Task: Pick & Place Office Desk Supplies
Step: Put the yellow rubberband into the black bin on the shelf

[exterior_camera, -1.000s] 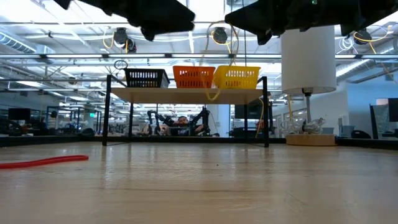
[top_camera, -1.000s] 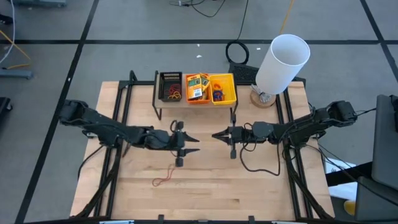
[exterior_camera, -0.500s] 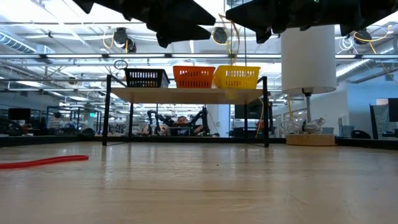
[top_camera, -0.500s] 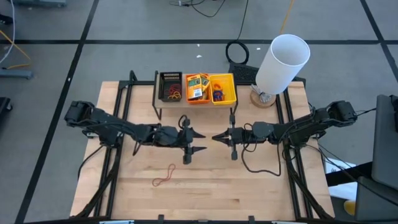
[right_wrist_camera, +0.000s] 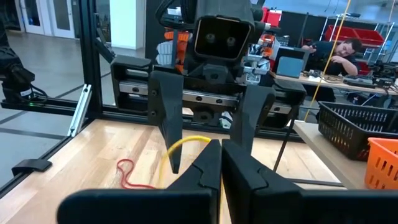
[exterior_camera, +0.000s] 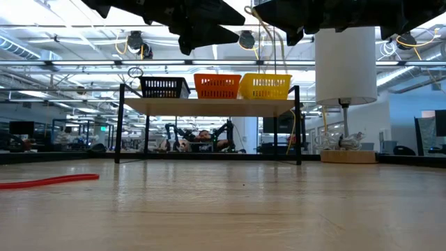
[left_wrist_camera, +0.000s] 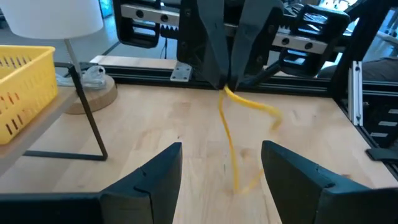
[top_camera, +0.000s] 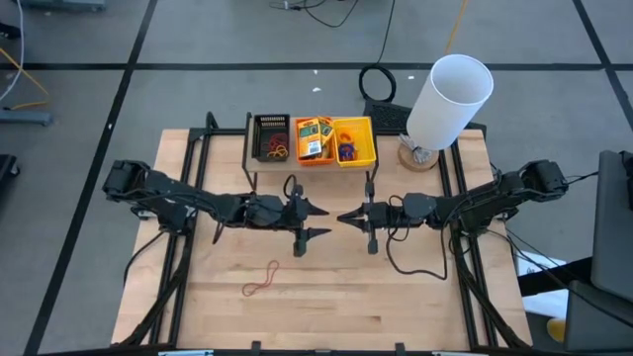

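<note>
Yellow thin rubber-band loop hangs pinched in right gripper, fingers pressed together on it, mid-table above wooden table. Left gripper directly opposite, tips facing, fingers spread wide, band just ahead between them. Band's long axis hangs roughly vertical. Red thin rubber-band loop lies flat on table, nearer left arm. Band invisible from high view; whether lower end touches wood unclear.
</note>
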Robot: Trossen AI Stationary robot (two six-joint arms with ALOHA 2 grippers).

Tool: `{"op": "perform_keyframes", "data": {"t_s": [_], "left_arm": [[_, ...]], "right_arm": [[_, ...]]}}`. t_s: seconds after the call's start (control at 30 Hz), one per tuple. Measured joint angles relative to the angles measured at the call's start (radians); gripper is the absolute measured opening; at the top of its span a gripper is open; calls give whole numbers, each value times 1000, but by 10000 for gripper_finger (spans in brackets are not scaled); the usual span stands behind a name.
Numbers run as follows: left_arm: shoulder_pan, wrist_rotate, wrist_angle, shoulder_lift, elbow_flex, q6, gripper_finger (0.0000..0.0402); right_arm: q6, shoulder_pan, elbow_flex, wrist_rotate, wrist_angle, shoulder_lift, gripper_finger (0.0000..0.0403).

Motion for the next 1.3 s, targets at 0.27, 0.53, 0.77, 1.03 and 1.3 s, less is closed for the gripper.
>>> {"op": "perform_keyframes", "data": {"t_s": [0.27,0.53,0.77,1.03,1.3], "left_arm": [[0,2,15,0,0,-9,212],[0,18,18,0,0,-24,212],[2,18,19,0,0,-28,212],[1,18,76,8,0,-32,212],[13,69,112,140,54,-55,212]], "right_arm": [[1,0,0,0,8,0,0],[1,0,0,0,12,0,0],[1,0,0,-1,19,0,0],[1,0,0,-1,26,0,0],[2,0,0,-1,33,0,0]]}}
